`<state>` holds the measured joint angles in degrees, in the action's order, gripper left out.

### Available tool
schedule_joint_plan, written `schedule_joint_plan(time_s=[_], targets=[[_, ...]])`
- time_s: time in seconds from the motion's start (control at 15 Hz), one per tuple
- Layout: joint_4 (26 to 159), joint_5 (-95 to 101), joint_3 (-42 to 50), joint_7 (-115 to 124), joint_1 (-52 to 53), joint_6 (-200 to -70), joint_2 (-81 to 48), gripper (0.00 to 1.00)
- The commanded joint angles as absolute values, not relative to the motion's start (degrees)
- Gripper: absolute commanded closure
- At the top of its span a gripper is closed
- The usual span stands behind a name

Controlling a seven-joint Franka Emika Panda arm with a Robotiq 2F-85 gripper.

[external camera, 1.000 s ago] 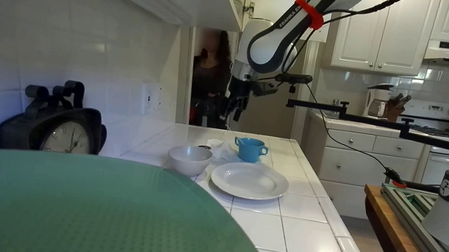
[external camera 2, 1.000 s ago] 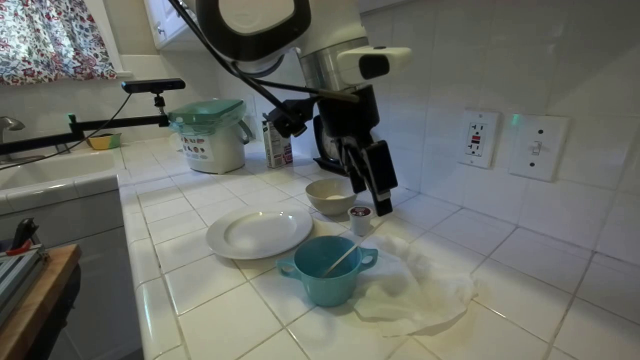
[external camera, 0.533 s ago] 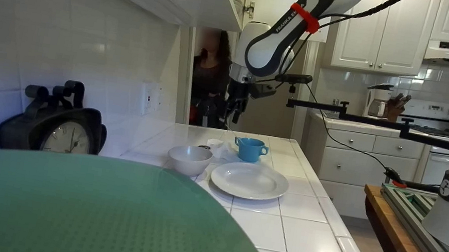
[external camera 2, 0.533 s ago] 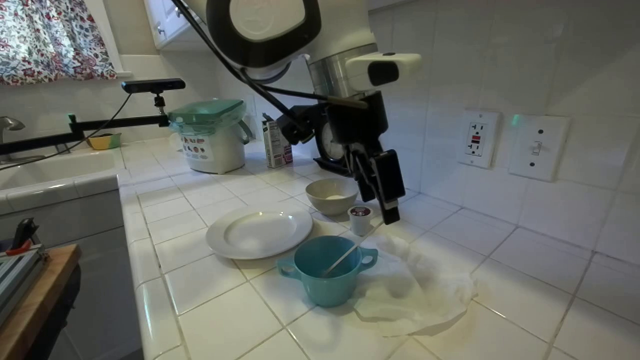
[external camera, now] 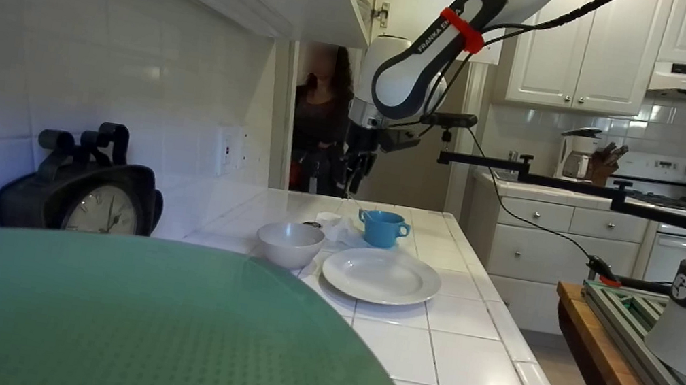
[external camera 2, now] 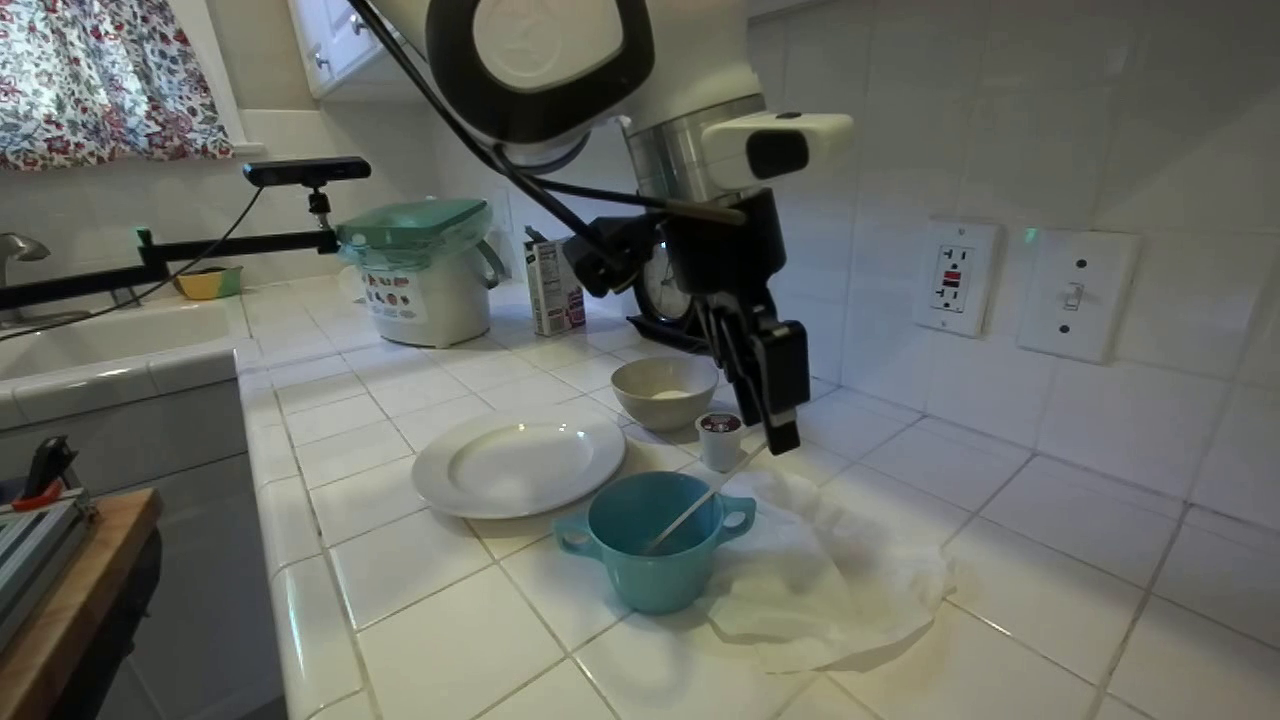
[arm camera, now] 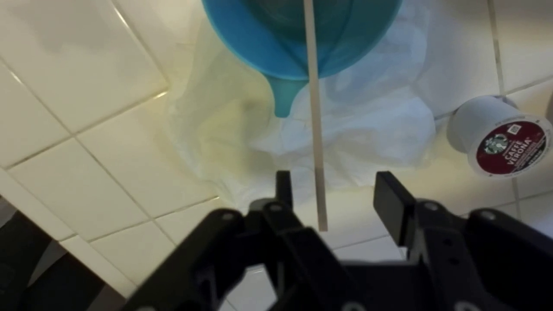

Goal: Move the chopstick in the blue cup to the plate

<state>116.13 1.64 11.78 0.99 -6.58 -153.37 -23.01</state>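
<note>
The blue cup (external camera 2: 650, 580) stands upright on the tiled counter; it also shows in the other views (external camera: 385, 232) (arm camera: 255, 47). The chopstick (external camera 2: 692, 520) leans in it, its upper end sticking out over the rim past a handle. The white plate (external camera 2: 520, 466) lies flat beside the cup and also shows in an exterior view (external camera: 381, 277); it is out of the wrist view. My gripper (external camera 2: 768, 430) points down at the chopstick's upper end. In the wrist view the gripper (arm camera: 332, 196) is partly open, with the chopstick (arm camera: 316, 129) between the fingers, nearer the left one and apparently touching neither.
A crumpled white paper (external camera 2: 830, 580) lies beside and under the cup's edge. A coffee pod (external camera 2: 720, 442) and a pale bowl (external camera 2: 662, 395) stand near the gripper. The tiled wall with outlets (external camera 2: 957, 278) rises behind. A green-lidded bin (external camera 2: 425, 285) stands farther off.
My gripper has moved down and slightly toward the chopstick's upper end. Its fingers look closer together than before. The cup, chopstick and plate have not visibly moved.
</note>
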Motion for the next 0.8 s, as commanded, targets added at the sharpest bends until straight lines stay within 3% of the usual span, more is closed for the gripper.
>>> schedule_joint_plan(time_s=[0.0, 0.27, 0.53, 0.67, 0.73], targets=[[114.82, 3.37, 11.97, 2.48, -6.71, -153.59, -23.95, 0.69], [114.69, 3.34, 11.98, 2.39, -6.75, -153.65, -23.89, 0.89], [114.54, 3.36, 12.09, 2.36, -6.79, -153.75, -23.82, 0.87], [114.58, 3.4, 12.16, 2.4, -6.76, -153.72, -23.8, 0.91], [114.65, 3.43, 12.18, 2.35, -6.76, -153.75, -23.71, 0.98]])
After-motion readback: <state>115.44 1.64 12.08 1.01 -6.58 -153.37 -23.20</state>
